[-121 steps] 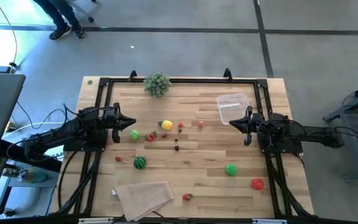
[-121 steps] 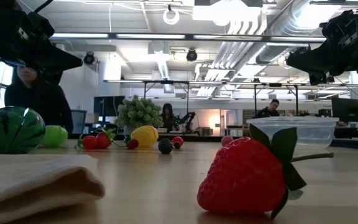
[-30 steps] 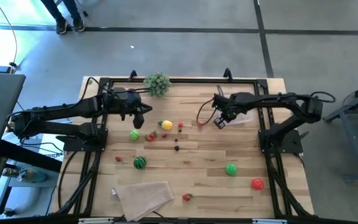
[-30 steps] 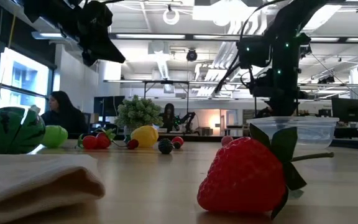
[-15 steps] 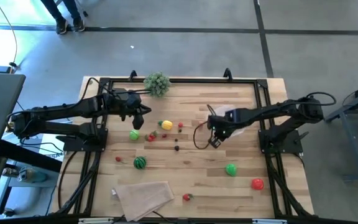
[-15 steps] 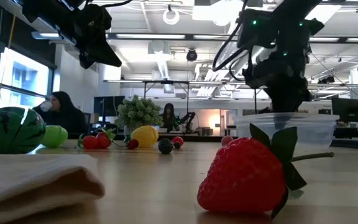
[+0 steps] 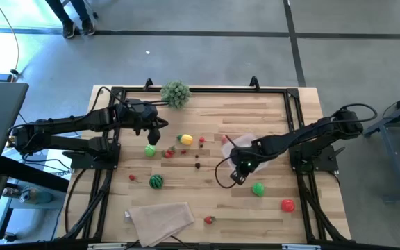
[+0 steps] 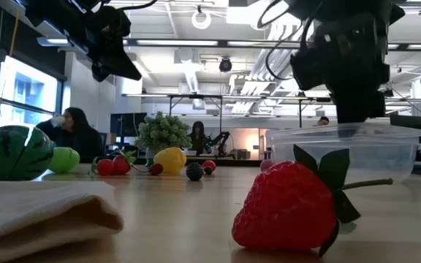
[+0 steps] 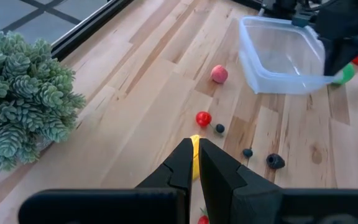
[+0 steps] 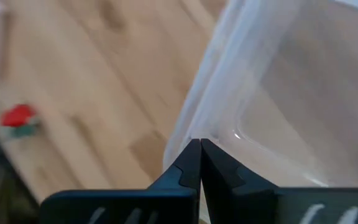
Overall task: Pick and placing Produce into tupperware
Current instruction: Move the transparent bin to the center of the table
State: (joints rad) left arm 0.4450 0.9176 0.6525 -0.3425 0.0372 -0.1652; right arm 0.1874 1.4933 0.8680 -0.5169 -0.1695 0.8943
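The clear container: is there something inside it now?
The tupperware looks empty in the left wrist view; the right gripper, shut and pushing its side, covers one corner there.

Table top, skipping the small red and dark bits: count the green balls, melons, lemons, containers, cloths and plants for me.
Plain green balls: 2
Striped melon: 1
Lemon: 1
Container: 1
Cloth: 1
Plant: 1
Total: 7

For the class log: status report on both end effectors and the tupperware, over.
Right end effector shut, empty, pushing tupperware wall, mid-table. Left end effector shut, empty, raised to the left of the yellow fruit. Tupperware empty; green ball close beside it.
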